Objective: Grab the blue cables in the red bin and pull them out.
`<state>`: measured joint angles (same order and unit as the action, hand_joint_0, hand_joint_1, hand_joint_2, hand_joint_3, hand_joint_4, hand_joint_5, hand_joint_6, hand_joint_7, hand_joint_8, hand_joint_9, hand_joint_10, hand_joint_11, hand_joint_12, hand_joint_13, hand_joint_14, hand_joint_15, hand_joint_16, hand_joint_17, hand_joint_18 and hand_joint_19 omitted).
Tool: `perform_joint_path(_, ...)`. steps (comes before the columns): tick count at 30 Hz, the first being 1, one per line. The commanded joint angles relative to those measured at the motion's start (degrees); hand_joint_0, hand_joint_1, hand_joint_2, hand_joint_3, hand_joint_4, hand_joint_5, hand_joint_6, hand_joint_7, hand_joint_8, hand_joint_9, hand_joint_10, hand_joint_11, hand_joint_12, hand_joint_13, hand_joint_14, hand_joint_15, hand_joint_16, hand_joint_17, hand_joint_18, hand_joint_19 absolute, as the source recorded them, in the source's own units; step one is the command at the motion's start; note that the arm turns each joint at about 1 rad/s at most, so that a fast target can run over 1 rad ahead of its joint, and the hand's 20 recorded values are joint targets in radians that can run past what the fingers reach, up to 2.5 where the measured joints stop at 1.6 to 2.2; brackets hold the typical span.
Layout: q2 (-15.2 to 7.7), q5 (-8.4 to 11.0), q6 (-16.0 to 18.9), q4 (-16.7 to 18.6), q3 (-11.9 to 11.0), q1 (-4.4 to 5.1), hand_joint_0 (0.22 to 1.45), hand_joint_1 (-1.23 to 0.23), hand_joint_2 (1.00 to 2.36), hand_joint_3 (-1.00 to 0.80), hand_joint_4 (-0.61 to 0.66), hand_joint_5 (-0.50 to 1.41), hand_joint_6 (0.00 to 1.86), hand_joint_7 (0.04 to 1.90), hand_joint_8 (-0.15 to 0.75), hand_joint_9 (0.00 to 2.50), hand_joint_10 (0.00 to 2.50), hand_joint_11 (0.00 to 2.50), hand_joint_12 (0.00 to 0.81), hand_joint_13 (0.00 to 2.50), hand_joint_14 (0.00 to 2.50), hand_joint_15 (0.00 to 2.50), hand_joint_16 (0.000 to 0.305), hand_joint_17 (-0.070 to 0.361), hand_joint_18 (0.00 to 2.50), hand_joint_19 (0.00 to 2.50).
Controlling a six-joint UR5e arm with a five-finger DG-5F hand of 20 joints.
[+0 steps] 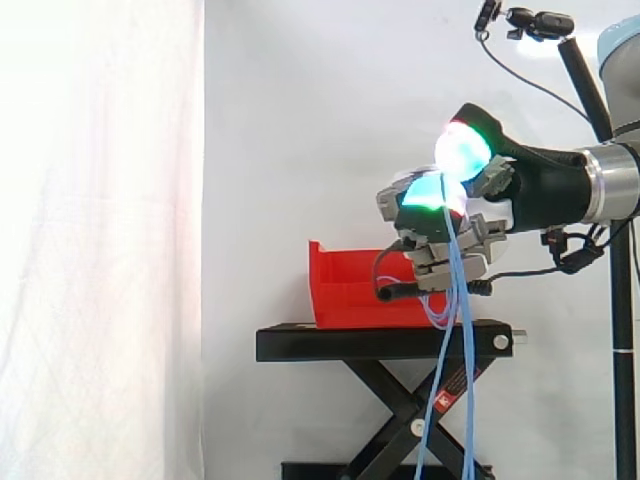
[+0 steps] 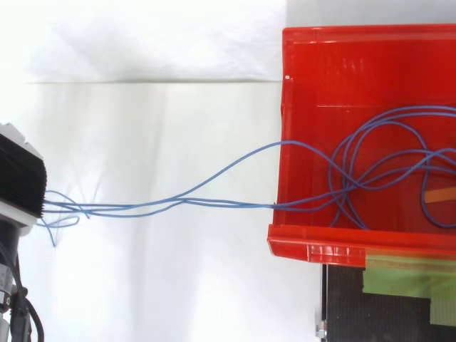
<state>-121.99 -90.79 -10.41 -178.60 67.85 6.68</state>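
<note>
The red bin (image 1: 350,290) stands on a black stand (image 1: 380,343). My hand (image 1: 530,190) hovers to the right of the bin and above its rim, fingers curled and shut on the blue cables (image 1: 452,330), its pads glowing green and cyan. From the fingers the strands hang straight down past the stand's edge. From above, the blue cables (image 2: 214,174) stretch from loops inside the red bin (image 2: 313,249), over its left wall, to my hand (image 2: 20,185) at the left edge. Several loops still lie in the bin.
A white curtain hangs behind and at the left. A camera on a pole (image 1: 530,22) sits at the upper right. An orange strip (image 2: 438,194) lies in the bin; green tape (image 2: 399,274) marks the stand's top.
</note>
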Motion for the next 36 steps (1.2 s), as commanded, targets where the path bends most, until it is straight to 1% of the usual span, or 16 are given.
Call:
perform_joint_path(1, 0.0, 0.0, 0.0, 0.0, 0.0, 0.0, 0.69, -0.84, 1.0, -1.0, 0.2, 0.79, 0.63, 0.6, 0.262, 1.21, 0.32, 1.63, 0.351, 1.22, 1.51, 1.2, 0.052, 0.117, 1.27, 1.57)
perform_joint_path(4, 0.0, 0.0, 0.0, 0.0, 0.0, 0.0, 0.68, -0.83, 1.0, -1.0, 0.2, 0.8, 0.6, 0.61, 0.262, 1.22, 0.29, 1.63, 0.344, 1.22, 1.51, 1.2, 0.052, 0.117, 1.27, 1.56)
perform_joint_path(5, 0.0, 0.0, 0.0, 0.0, 0.0, 0.0, 0.68, -0.83, 1.0, -1.0, 0.2, 0.81, 0.59, 0.61, 0.269, 1.22, 0.29, 1.63, 0.354, 1.22, 1.51, 1.2, 0.052, 0.118, 1.27, 1.56)
perform_joint_path(8, 0.0, 0.0, 0.0, 0.0, 0.0, 0.09, 0.68, -0.82, 1.0, -1.0, 0.2, 0.83, 0.53, 0.65, 0.266, 1.22, 0.28, 1.63, 0.352, 1.22, 1.52, 1.19, 0.053, 0.119, 1.27, 1.56)
perform_joint_path(11, 0.0, 0.0, 0.0, 0.0, 0.0, 0.09, 0.69, -0.83, 1.0, -1.0, 0.19, 0.85, 0.52, 0.67, 0.263, 1.23, 0.26, 1.65, 0.35, 1.22, 1.51, 1.18, 0.052, 0.117, 1.27, 1.56)
perform_joint_path(12, 0.0, 0.0, 0.0, 0.0, 0.0, 0.0, 0.7, -0.87, 1.0, -1.0, 0.19, 0.85, 0.54, 0.67, 0.257, 1.24, 0.22, 1.66, 0.34, 1.22, 1.48, 1.21, 0.05, 0.114, 1.25, 1.56)
perform_joint_path(14, 0.0, 0.0, 0.0, 0.0, 0.0, 0.0, 0.71, -0.88, 1.0, -1.0, 0.18, 0.84, 0.58, 0.66, 0.248, 1.24, 0.21, 1.68, 0.333, 1.23, 1.46, 1.23, 0.05, 0.112, 1.25, 1.57)
perform_joint_path(16, 0.0, 0.0, 0.0, 0.0, 0.0, 0.0, 0.76, -0.92, 1.0, -1.0, 0.15, 0.83, 0.73, 0.63, 0.232, 1.25, 0.17, 1.71, 0.325, 1.22, 1.43, 1.26, 0.046, 0.103, 1.23, 1.59)
perform_joint_path(17, 0.0, 0.0, 0.0, 0.0, 0.0, 0.0, 0.77, -0.92, 1.0, -1.0, 0.15, 0.82, 0.74, 0.63, 0.239, 1.25, 0.16, 1.71, 0.323, 1.22, 1.41, 1.27, 0.046, 0.103, 1.23, 1.59)
perform_joint_path(19, 0.0, 0.0, 0.0, 0.0, 0.0, 0.0, 0.8, -0.93, 1.0, -1.0, 0.13, 0.81, 0.81, 0.61, 0.219, 1.25, 0.14, 1.72, 0.31, 1.23, 1.38, 1.29, 0.043, 0.098, 1.22, 1.59)
perform_joint_path(21, 0.0, 0.0, 0.0, -0.09, 0.0, 0.0, 0.81, -0.93, 1.0, -1.0, 0.12, 0.81, 0.84, 0.6, 0.219, 1.26, 0.13, 1.73, 0.309, 1.23, 1.37, 1.3, 0.042, 0.095, 1.22, 1.59)
perform_joint_path(25, 0.0, 0.0, 0.0, -0.61, 0.0, 0.0, 0.88, -0.93, 1.0, -1.0, 0.08, 0.8, 0.89, 0.59, 0.208, 1.27, 0.11, 1.77, 0.297, 1.24, 1.32, 1.33, 0.04, 0.09, 1.21, 1.59)
perform_joint_path(30, 0.0, 0.0, 0.0, -0.88, 0.0, 0.09, 0.89, -0.94, 1.0, -1.0, 0.05, 0.79, 0.91, 0.6, 0.207, 1.27, 0.11, 1.76, 0.297, 1.25, 1.32, 1.34, 0.04, 0.091, 1.22, 1.6)
perform_joint_path(36, 0.0, 0.0, 0.35, -0.96, 0.0, 0.0, 0.91, -0.96, 1.0, -1.0, 0.01, 0.73, 1.01, 0.54, 0.202, 1.25, 0.14, 1.72, 0.297, 1.25, 1.31, 1.35, 0.04, 0.091, 1.22, 1.59)
